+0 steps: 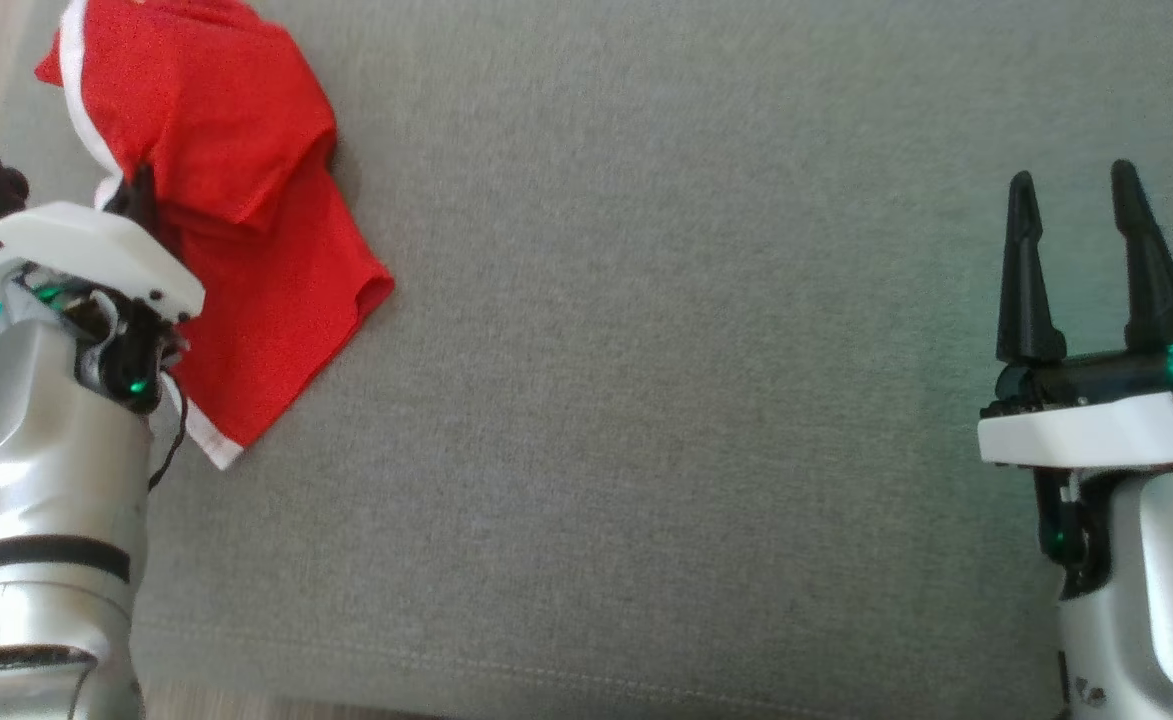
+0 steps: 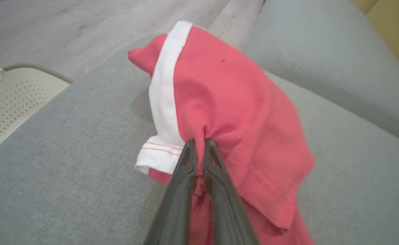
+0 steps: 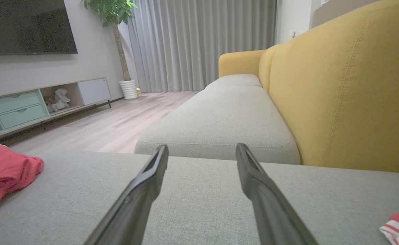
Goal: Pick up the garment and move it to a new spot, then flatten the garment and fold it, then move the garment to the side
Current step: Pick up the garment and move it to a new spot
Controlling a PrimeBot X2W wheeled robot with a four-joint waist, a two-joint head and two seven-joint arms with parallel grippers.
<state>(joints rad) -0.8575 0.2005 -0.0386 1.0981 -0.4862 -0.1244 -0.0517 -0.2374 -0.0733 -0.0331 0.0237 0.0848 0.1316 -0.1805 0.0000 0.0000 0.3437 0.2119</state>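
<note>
Garment on grey cushion, wooden floor beyond

Item: one garment, red fabric with a white band along one edge and a white cuff stitched in red. We recorded it crumpled and folded over itself, not flat, heaped near the left edge of the grey sofa cushion. We noted a bunched fold beside the white band pinched between the closed fingers of the left claw, the cloth puckered at the grip.
</note>
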